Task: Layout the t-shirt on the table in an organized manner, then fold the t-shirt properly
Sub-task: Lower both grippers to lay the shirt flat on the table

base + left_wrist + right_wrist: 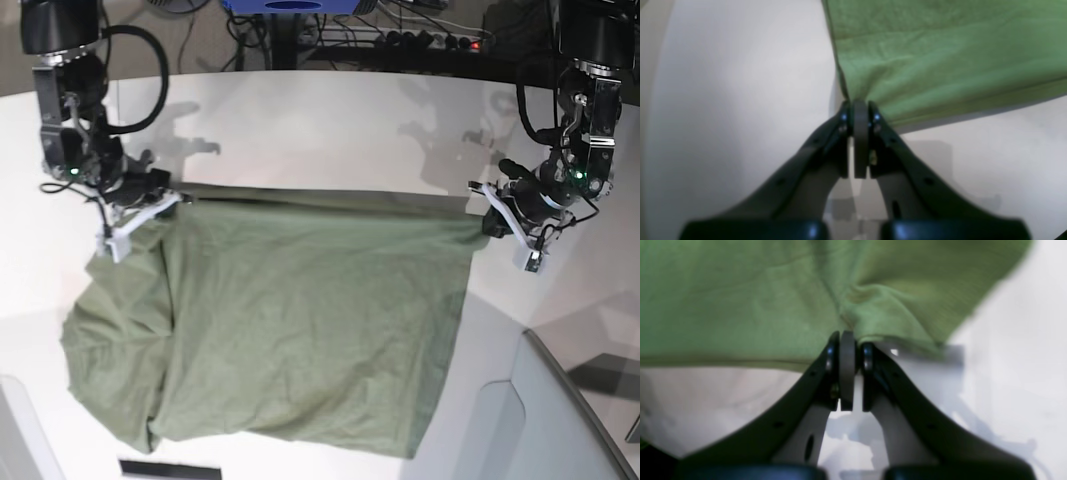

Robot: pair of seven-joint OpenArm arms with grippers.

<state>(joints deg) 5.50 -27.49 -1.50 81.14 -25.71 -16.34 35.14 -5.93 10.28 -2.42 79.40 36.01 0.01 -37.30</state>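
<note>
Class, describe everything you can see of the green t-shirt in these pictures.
The plain olive-green cotton t-shirt lies spread over the smooth white table, its far edge pulled taut in a straight line. The left pincer and right pincer are each shut on one far corner. Its side below the right pincer is bunched; the near edge is wrinkled.

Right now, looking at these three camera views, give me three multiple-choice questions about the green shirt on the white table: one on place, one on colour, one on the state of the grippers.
1. Where does the left gripper hold the olive-green cotton t-shirt?
A. a corner of its far edge
B. its middle
C. its near edge

2. What colour is the smooth tabletop?
A. black
B. white
C. brown

3. How is the right gripper?
A. wide open
B. shut on cloth
C. shut on nothing

Answers: 1 A, the cloth's corner sits in the gripper; 2 B, bare white surface surrounds the shirt; 3 B, green cloth is pinched between its tips.
</note>
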